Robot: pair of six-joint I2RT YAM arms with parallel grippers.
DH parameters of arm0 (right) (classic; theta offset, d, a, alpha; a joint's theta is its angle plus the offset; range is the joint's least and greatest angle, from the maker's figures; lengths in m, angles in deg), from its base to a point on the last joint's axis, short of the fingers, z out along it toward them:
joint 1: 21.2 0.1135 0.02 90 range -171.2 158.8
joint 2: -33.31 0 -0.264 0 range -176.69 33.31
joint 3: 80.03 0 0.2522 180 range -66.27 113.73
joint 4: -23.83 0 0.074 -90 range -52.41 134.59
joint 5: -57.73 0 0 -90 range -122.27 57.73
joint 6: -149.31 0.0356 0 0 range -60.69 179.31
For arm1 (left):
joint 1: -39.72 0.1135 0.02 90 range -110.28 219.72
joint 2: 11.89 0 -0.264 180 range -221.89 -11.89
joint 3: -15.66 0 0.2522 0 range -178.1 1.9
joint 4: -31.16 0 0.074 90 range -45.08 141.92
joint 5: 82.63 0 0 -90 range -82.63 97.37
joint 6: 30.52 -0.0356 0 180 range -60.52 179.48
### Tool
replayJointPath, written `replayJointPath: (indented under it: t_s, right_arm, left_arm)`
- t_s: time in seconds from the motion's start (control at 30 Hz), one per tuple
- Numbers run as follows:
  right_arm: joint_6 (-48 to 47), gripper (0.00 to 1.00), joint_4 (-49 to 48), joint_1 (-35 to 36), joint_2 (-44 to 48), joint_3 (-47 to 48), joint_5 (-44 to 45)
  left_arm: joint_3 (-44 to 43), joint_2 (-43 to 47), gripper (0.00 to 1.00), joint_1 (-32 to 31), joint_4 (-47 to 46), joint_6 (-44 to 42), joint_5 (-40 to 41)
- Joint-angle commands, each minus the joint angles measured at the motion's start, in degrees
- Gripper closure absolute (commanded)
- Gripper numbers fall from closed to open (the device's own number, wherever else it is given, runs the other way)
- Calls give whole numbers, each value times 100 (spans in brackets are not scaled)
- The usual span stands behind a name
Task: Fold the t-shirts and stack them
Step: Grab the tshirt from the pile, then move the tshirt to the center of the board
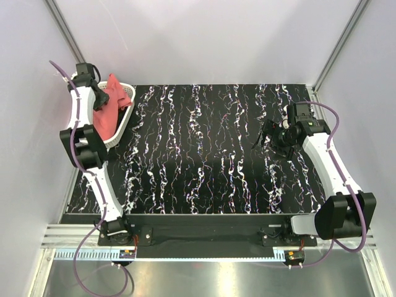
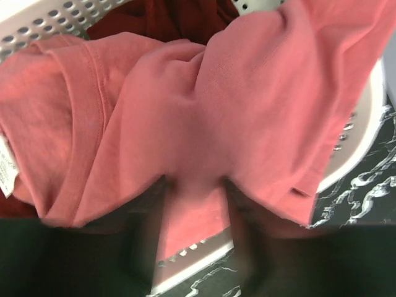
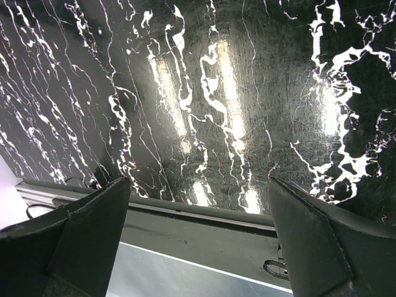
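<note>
The salmon-pink t-shirt [image 1: 115, 91] hangs bunched over the white lattice basket [image 1: 125, 124] at the table's far left. In the left wrist view the shirt [image 2: 247, 111] fills the frame. My left gripper [image 1: 101, 99] is above the basket, and its blurred fingers [image 2: 195, 185] are closing on a fold of the pink cloth. The dark maroon t-shirt [image 1: 107, 122] lies in the basket under the pink one; a bit of it shows at the top of the left wrist view [image 2: 179, 18]. My right gripper [image 1: 263, 137] hovers open and empty over the right side of the table [image 3: 197, 182].
The black, white-veined table mat [image 1: 204, 154] lies between the arms. The basket's rim [image 2: 365, 124] stands at the mat's left edge. A metal rail [image 3: 204, 247] runs along the table's near edge under the right gripper. Walls close in left and right.
</note>
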Motion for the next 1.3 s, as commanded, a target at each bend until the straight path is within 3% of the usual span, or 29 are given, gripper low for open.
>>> replayJointPath:
  t_s: [0.0, 0.13, 0.27, 0.47, 0.67, 0.8, 0.83, 0.87, 0.93, 0.97, 1.0, 1.03, 1.13, 1.27]
  right_arm:
    - [46, 0, -101, -43, 42, 137, 95]
    - [64, 0, -48, -43, 86, 67, 60]
    - [55, 0, -13, -43, 235, -4, 16]
    - [-32, 0, 127, -43, 428, -215, -186]
    - [-208, 0, 285, -43, 666, -303, -440]
    - [-156, 0, 251, -34, 736, -329, -870]
    - [-147, 0, 233, -34, 745, -329, -994]
    - [-104, 0, 181, -16, 762, -329, -1108]
    - [-59, 0, 119, 1, 815, -329, -1363]
    - [-16, 0, 84, 36, 815, -321, -1390]
    - [-24, 0, 101, 63, 807, -294, -1442]
    - [-33, 0, 127, 98, 746, -198, -1443]
    - [-50, 0, 145, 308, 631, 21, -1408]
    - [-147, 6, 136, 1168, 131, 408, -1443]
  left_arm:
    - [-376, -248, 70, -46, -174, -254, 93]
    - [-579, -82, 100, -107, -569, -508, -4]
    - [-1027, 234, 100, -221, -534, -614, 39]
    - [-887, 1798, 100, -818, -956, -711, 128]
    - [-852, 3175, 100, -2213, -448, -456, 4]
    - [244, 4241, 100, -3077, -429, -71, 67]
    - [882, 4460, 86, -3165, -481, 9, -21]
    - [1141, 4628, 61, -3349, -412, 97, -31]
    - [1625, 4980, 51, -3473, -385, 177, -240]
    - [1888, 5051, 27, -3665, -255, 186, -311]
    - [1960, 5147, 11, -3745, -131, 64, -373]
    - [1987, 5139, 1, -3816, 79, 19, -356]
    - [2390, 5305, 1, -3825, 958, -51, -479]
    - [4015, 6288, 9, -3834, 917, 36, -515]
